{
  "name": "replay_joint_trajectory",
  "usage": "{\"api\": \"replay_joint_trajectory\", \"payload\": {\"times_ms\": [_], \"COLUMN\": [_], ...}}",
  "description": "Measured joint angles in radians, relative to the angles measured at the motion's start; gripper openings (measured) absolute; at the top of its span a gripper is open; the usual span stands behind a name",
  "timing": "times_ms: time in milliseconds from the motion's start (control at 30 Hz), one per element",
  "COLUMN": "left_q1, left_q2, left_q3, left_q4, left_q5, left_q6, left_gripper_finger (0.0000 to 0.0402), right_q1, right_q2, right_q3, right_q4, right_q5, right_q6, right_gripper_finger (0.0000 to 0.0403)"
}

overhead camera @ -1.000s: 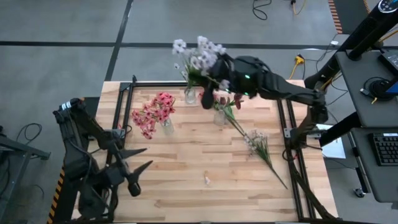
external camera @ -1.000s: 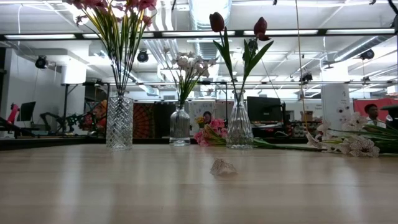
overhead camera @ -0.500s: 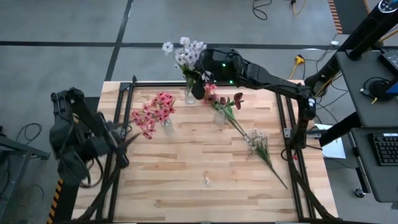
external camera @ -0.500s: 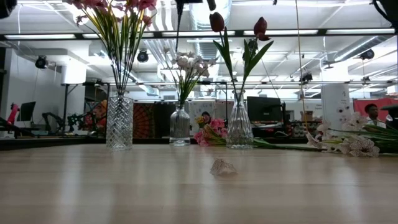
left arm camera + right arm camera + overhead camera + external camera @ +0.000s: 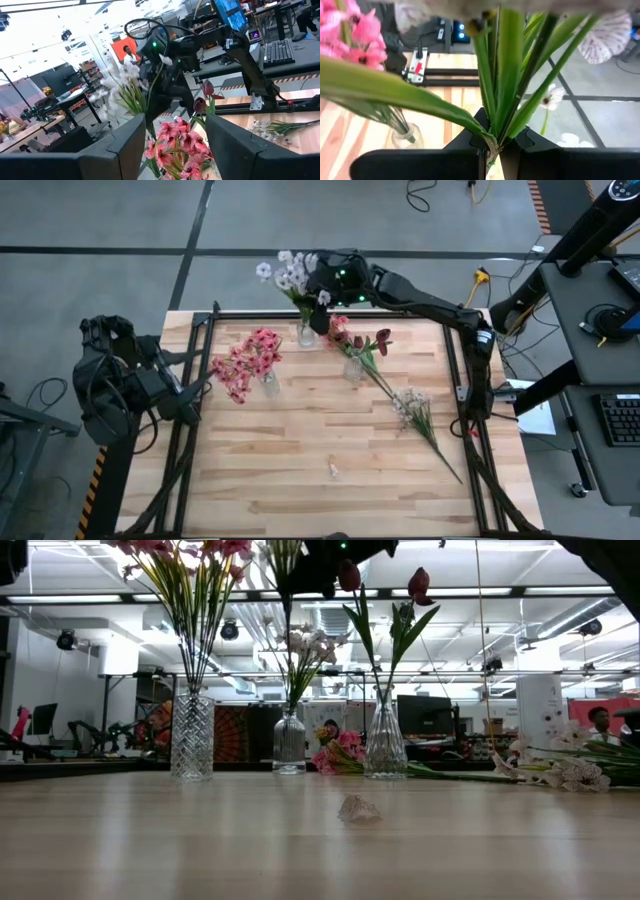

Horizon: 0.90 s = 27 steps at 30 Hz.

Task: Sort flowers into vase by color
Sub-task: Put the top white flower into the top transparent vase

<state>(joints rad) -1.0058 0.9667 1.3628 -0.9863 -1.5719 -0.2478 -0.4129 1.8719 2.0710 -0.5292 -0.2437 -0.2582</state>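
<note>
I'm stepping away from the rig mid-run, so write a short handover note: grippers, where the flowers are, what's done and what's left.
Right gripper: shut on a white flower stem, held above the small vase with white flowers at the table's far edge.
Left gripper: open, empty, parked off the table's left side.
Done: pink flowers in their vase; dark red tulips in the right-hand vase.
Left: lower the held stem into the white vase, then sort the white flowers lying on the table. A pink bloom near the tulip vase may need checking.
</note>
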Motion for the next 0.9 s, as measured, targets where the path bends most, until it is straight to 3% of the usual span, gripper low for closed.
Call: {"api": "replay_joint_trajectory", "payload": {"times_ms": [333,467,667,900], "left_q1": [0.0,0.0,0.0,0.0], "left_q2": [-0.008,-0.004,-0.002,0.006], "left_q3": [0.003,0.003,0.003,0.003], "left_q4": [0.0,-0.001,-0.002,-0.003], "left_q5": [0.0,0.0,0.001,0.001], "left_q6": [0.0,0.0,-0.001,-0.001], "left_gripper_finger": [0.019,0.019,0.019,0.019], "right_q1": [0.008,0.008,0.013,0.013], "right_q2": [-0.016,-0.027,-0.077,-0.165], "right_q3": [-0.019,-0.051,-0.163,-0.384], "right_q4": [-0.07,-0.055,0.084,0.321], "right_q5": [-0.003,-0.065,-0.075,-0.069], "right_q6": [-0.004,0.012,-0.013,-0.03], "right_gripper_finger": [0.0018,0.0018,0.0018,0.0018]}}
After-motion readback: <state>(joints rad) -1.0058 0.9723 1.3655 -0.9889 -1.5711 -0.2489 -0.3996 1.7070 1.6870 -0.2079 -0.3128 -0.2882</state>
